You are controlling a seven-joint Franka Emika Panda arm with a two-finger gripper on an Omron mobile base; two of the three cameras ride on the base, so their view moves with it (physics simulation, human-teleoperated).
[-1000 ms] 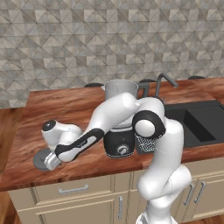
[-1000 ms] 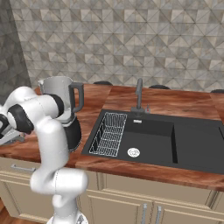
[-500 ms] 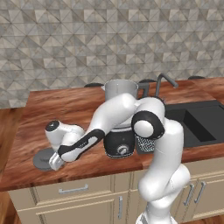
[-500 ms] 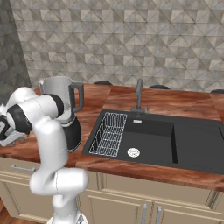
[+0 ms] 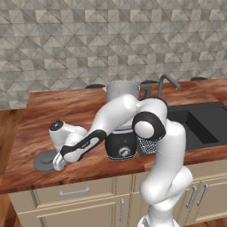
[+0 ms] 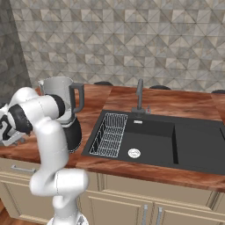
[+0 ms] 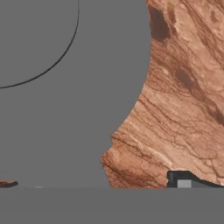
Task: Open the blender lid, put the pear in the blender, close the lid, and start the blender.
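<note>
The blender (image 5: 121, 142) stands on the wooden counter with its clear jar (image 5: 123, 92) open at the top; in the right base view the blender (image 6: 66, 110) is partly behind my arm. The dark grey blender lid (image 5: 44, 161) lies flat on the counter to the left, and it is the grey disc with a side tab, the lid (image 7: 70, 87), in the hand view. My gripper (image 5: 58, 164) is low at the lid's right edge, open, with nothing between its fingers; one fingertip (image 7: 183, 180) shows over bare wood. The pear is out of view.
A black sink (image 6: 154, 138) with a wire rack (image 6: 107, 134) and a faucet (image 6: 139, 94) lies right of the blender. The counter's front edge (image 5: 75, 181) runs just below the lid. A tiled wall (image 5: 88, 40) backs the counter.
The hand has shifted slightly to the right beside the lid, which stays flat on the counter. The blender has not moved.
</note>
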